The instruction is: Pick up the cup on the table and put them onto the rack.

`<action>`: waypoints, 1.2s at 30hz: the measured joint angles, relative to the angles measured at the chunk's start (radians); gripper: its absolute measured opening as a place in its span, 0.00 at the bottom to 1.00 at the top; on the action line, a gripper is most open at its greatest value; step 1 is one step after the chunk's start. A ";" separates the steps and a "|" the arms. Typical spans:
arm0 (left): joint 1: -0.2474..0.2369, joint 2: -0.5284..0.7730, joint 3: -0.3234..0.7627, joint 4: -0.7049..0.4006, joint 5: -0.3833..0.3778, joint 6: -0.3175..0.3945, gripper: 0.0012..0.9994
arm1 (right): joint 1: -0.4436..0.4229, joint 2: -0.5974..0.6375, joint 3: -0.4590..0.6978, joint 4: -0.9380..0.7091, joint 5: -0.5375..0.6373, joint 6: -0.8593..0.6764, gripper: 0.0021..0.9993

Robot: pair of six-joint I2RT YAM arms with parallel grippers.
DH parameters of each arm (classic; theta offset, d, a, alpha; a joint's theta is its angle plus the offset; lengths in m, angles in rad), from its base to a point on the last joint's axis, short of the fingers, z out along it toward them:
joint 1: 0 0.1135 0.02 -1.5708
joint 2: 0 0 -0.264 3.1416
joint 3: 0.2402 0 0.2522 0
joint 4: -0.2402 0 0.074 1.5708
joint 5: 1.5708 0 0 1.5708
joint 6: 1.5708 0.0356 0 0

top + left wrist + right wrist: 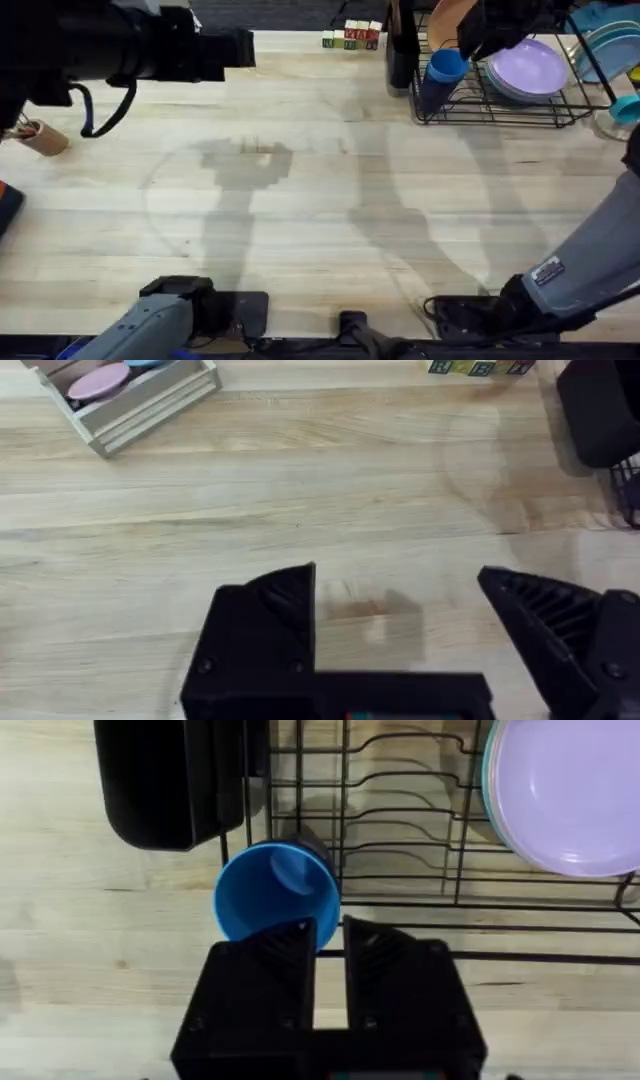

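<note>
The blue cup (445,68) sits tilted at the near left corner of the black wire rack (500,118) at the table's far right. In the right wrist view its open mouth (270,900) faces the camera, against the rack's wires (400,900). My right gripper (464,50) is above and clear of the cup, and its fingers (328,935) are closed to a narrow gap with nothing between them. My left arm (120,45) hangs high over the far left of the table. Its gripper (395,580) is open above bare wood (300,490) with nothing between the fingers.
A lilac plate (525,68) leans in the rack and a black holder (400,50) stands at its left end. More plates (605,45) lie at the far right. Toy blocks (350,38) sit at the back edge. A slatted tray (130,400) holds small plates.
</note>
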 joint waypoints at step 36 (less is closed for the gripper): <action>0.000 0.000 0.000 0.000 0.000 0.000 0.99 | 0.000 -0.356 0.034 -0.168 -0.036 -0.097 0.99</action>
